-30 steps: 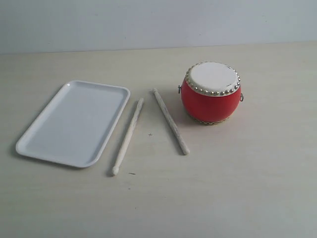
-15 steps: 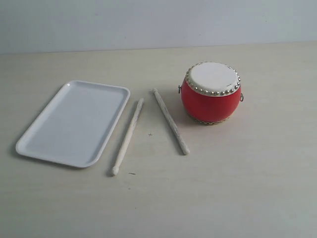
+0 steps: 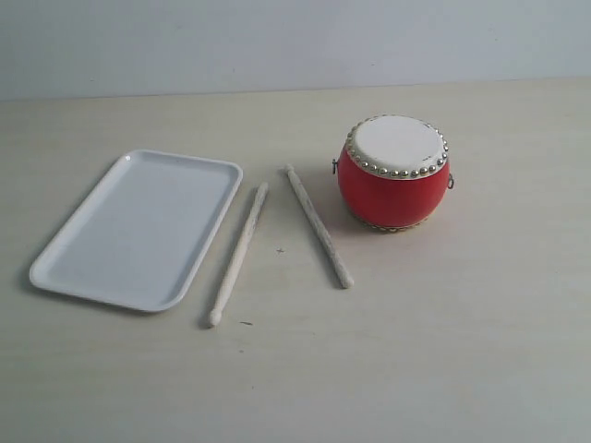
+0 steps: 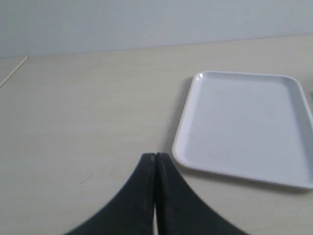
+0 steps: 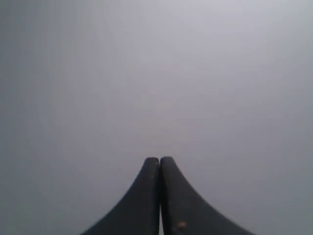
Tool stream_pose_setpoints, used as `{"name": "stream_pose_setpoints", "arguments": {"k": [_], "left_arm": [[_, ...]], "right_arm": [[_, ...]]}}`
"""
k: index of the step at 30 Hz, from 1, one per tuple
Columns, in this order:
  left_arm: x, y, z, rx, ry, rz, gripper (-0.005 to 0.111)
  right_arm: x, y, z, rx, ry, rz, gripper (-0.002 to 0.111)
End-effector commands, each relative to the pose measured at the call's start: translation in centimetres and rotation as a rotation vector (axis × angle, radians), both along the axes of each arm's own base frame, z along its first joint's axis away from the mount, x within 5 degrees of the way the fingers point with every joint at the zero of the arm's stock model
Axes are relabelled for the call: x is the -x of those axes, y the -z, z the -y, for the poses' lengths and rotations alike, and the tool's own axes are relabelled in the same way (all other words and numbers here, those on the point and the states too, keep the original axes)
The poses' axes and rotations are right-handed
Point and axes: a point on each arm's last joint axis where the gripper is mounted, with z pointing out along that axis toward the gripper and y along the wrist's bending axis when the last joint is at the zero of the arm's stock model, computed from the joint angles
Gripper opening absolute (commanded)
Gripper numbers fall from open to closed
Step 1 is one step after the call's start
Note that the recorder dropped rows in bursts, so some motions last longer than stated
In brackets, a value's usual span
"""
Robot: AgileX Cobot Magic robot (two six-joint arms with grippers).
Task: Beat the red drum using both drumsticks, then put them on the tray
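Jaws of the left gripper [image 4: 155,156] are clenched tip to tip, with nothing between them. Jaws of the right gripper [image 5: 159,159] are likewise pressed together and empty. The right wrist view shows only a blank grey surface behind them. Neither arm appears in the exterior view.

The left gripper hangs over bare table [image 4: 88,122], with the tray [image 4: 244,122] just beyond and to one side of it, nothing on it.

Exterior view, near to far:
- The tray-side drumstick [image 3: 238,254] lies flat on the table [image 3: 416,369], its rounded tip toward the camera. It runs just beside the long edge of the tray [image 3: 138,226] without touching it.
- The drum-side drumstick [image 3: 318,226] lies flat between the first stick and the drum. The two sticks are close at their far ends and spread apart toward the camera.
- The red drum [image 3: 392,185] stands upright, white head up, near the second stick but apart from it.
- A pale wall [image 3: 295,41] stands behind.

Compared with the frames from a second and half a second ago, nothing has changed. Tray, sticks and drum sit in identical positions.
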Motion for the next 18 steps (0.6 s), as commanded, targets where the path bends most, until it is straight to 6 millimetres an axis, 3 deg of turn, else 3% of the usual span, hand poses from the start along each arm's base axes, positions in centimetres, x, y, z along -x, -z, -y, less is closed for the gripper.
{"name": "stream_pose_setpoints", "arguments": {"k": [1, 5, 10, 13, 18], "left_arm": [[0.0, 0.0, 0.0, -0.003, 0.001, 0.010, 0.000], [0.0, 0.0, 0.0, -0.003, 0.001, 0.010, 0.000], [0.0, 0.0, 0.0, -0.003, 0.001, 0.010, 0.000], [0.0, 0.0, 0.0, -0.003, 0.001, 0.010, 0.000], [0.0, 0.0, 0.0, -0.003, 0.001, 0.010, 0.000]], "right_arm": [[-5.7, -2.7, -0.4, 0.195, -0.007, -0.433, 0.000], [-10.0, -2.1, -0.5, 0.212, -0.108, -0.954, 0.000], [-13.7, 1.9, -1.0, 0.377, -0.291, -1.394, 0.000], [-14.4, 3.6, -1.4, 0.417, -0.399, -1.521, 0.000], [-14.1, 3.8, -1.9, 0.461, -0.483, -1.535, 0.000]]}}
